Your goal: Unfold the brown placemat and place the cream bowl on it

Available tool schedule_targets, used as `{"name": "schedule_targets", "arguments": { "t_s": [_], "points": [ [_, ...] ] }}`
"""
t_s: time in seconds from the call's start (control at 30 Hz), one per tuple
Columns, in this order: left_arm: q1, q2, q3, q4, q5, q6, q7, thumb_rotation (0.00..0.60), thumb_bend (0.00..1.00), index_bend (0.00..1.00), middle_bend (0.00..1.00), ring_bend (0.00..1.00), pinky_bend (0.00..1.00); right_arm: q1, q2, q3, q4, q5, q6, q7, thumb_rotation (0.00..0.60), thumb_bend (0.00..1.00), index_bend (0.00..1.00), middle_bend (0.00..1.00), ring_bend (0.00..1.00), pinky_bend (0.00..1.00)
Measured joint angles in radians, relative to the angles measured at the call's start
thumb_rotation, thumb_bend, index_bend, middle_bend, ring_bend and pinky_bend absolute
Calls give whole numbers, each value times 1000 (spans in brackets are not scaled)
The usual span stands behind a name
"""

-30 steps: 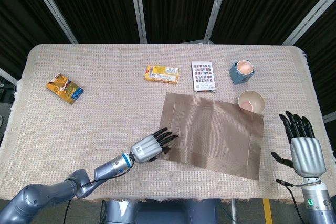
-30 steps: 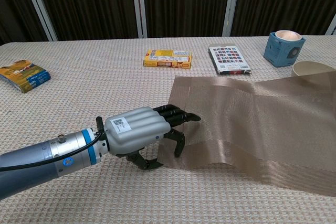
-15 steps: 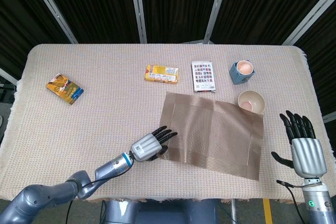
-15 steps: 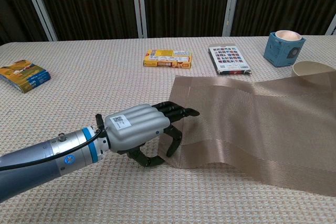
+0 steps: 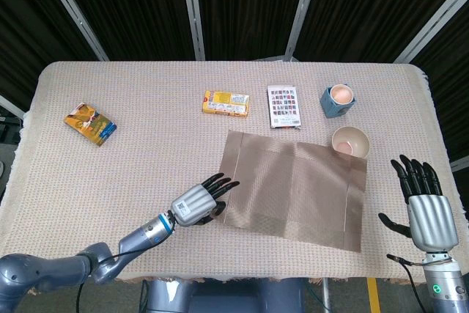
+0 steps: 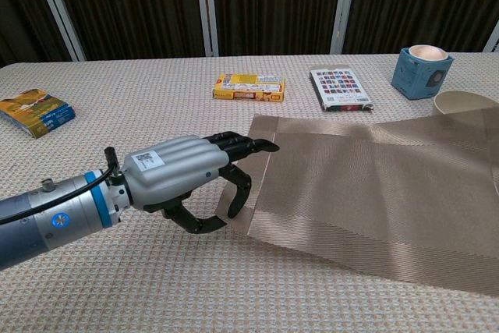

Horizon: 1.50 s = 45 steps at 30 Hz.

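The brown placemat (image 5: 293,188) lies spread out but partly raised on the table's front right part. My left hand (image 5: 198,203) is at its left edge and pinches that edge between fingers and thumb; in the chest view the left hand (image 6: 187,177) has its fingers over the placemat (image 6: 374,185) border. The cream bowl (image 5: 349,141) stands upright just beyond the mat's far right corner. In the chest view the mat hides the lower part of the bowl (image 6: 468,103). My right hand (image 5: 423,207) hovers off the table's right side, fingers spread, holding nothing.
A blue cup (image 5: 338,100) stands behind the bowl. A pack of cards (image 5: 283,106) and a yellow box (image 5: 226,102) lie behind the mat. A colourful packet (image 5: 90,124) lies at the far left. The woven tablecloth (image 5: 132,159) covers the table.
My left hand has drawn back to the left with the mat's edge. The mat has slid left and lies flatter. The right hand has barely moved.
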State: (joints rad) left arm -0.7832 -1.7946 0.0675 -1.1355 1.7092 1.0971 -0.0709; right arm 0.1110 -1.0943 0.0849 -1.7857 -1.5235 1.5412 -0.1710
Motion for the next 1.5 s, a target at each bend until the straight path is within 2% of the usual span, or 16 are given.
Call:
{"name": "schedule_targets", "arguments": {
  "t_s": [0.33,0.47,0.6,1.0,1.5],
  "points": [
    [96,145,18,-283,-111,-1,239,600,424,641,0,0,0,-8,7,-8,-18,-30,12,-1,600,0,0,0,0,0],
    [133,211,40,-423,-159,-8,355,600,425,641,0,0,0,-12,8,-11,-23,-42,18,-3,600,0,0,0,0,0],
    [164,272,74,-514,-182,-16,430,600,425,641,0,0,0,-15,9,-13,-28,-52,23,-7,600,0,0,0,0,0],
    [217,375,166,-622,-162,-28,457,600,426,642,0,0,0,-22,7,-15,-39,-69,33,-16,600,0,0,0,0,0],
    [263,440,189,-648,-161,-28,476,600,428,641,0,0,0,-29,11,-11,-45,-76,40,-12,600,0,0,0,0,0]
  ]
}}
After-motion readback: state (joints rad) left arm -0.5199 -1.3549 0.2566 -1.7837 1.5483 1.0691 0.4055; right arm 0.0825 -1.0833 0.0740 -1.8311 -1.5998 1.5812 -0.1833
